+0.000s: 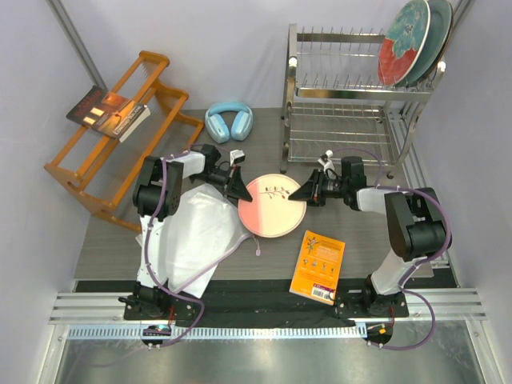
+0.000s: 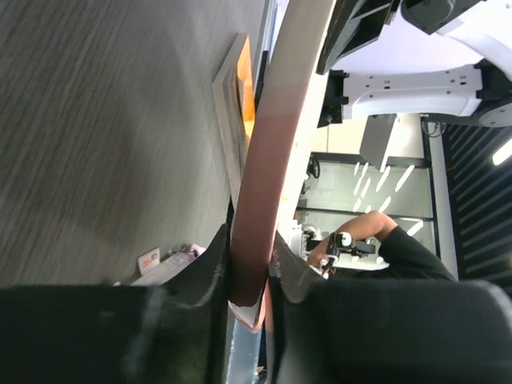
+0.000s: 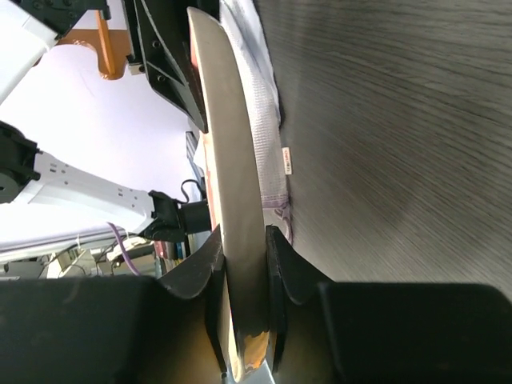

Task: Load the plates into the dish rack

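Item: pink-and-cream plate [image 1: 272,206], opposite rims pinched by left gripper [image 1: 239,187] and right gripper [image 1: 306,190]; likely steadied for lift to dish rack [image 1: 352,94].

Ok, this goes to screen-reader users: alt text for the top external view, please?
A pink-and-cream plate is held from both sides, the left gripper on its left rim, the right gripper on its right rim. Behind, two plates stand in the upper tier of the silver dish rack; headphones and a wooden rack sit further left.
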